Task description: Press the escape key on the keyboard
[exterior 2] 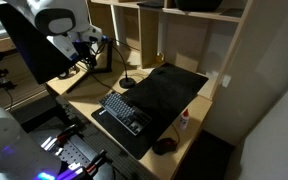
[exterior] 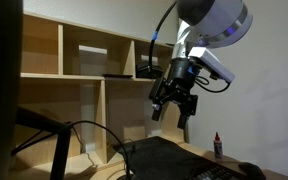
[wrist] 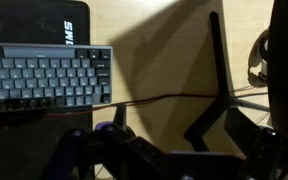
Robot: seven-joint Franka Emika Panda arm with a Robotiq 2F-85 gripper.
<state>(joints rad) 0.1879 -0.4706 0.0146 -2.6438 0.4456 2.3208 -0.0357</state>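
The black keyboard lies along the front edge of the desk, on a black mat. In the wrist view the keyboard sits at the left with one short end showing; I cannot make out single key labels. My gripper hangs in the air above the desk, beside the keyboard's end and not touching it. Its fingers are spread and empty. In the wrist view the gripper shows as dark fingers over bare wood. It also shows at the desk's far corner in an exterior view.
A black mouse and a small red-capped bottle sit beyond the keyboard's other end. A thin black stand with a round base rises near the gripper. A red cable crosses the desk. Wooden shelves stand behind.
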